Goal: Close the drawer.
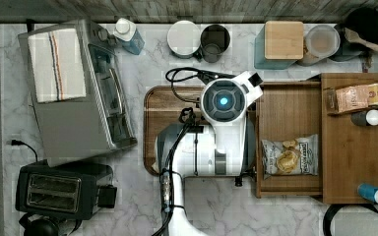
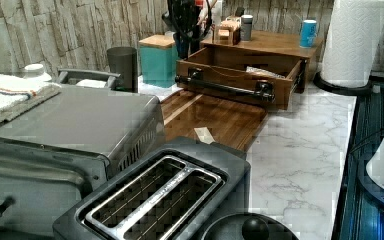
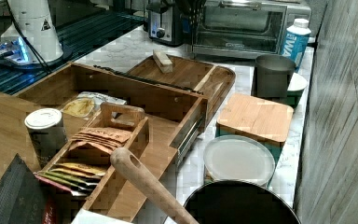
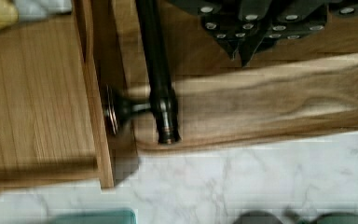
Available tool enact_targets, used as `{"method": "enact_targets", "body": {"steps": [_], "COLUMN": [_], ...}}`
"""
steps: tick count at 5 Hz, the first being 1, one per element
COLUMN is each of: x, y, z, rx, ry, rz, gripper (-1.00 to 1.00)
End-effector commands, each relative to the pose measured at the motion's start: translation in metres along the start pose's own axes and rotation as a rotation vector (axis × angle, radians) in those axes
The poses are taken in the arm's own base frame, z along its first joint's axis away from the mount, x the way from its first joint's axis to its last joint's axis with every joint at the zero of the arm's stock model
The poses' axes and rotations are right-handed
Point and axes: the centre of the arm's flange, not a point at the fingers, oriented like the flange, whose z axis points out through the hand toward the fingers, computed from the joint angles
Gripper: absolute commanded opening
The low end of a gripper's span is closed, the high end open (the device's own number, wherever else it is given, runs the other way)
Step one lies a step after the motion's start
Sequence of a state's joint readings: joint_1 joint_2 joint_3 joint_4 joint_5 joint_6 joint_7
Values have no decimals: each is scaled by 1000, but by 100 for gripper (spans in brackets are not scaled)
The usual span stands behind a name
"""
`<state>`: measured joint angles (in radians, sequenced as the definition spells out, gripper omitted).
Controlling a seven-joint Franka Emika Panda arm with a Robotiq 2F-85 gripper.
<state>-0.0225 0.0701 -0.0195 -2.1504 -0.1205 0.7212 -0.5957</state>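
The drawer [image 1: 288,113] stands pulled out of its cabinet [image 1: 357,162] over the table (a chip bag [image 1: 289,156] inside), stiff and sliding, best pushed at its dark bar handle [image 4: 156,70]; the pincer [image 4: 242,49] is nearly closed.

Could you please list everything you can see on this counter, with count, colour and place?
drawer: one, medium brown, pulled open from the cabinet
drawer handle: one, dark bar, on the drawer front
chip bag: one, white and yellow, inside the drawer
cabinet top: one, brown, carries a tea box and bottles
tray: one, dark wood, in front of the drawer
toaster oven: one, silver, the top view's left, towel on top
toaster: one, black, the top view's lower left
teal canister: one, wooden lid, by the wall
paper towel roll: one, white, beside the cabinet
pincer: one, black, above the tray beside the handle
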Motion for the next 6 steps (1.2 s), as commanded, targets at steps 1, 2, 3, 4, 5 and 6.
{"method": "enact_targets", "body": {"steps": [1,2,3,4,5,6], "x": [-12,-5,-2,-6,-5,-12], "y": [-38,-24,-9,11,39,78], "z": [48,65,70,75,85,98], "rx": [-29,-18,-8,7,36,71], "ry": [-49,-75,-89,-96,-134,-171], "rz": [-173,-164,-165,-150,-109,-41], "gripper": [-100,-100,-100,-100,-100,-100]}}
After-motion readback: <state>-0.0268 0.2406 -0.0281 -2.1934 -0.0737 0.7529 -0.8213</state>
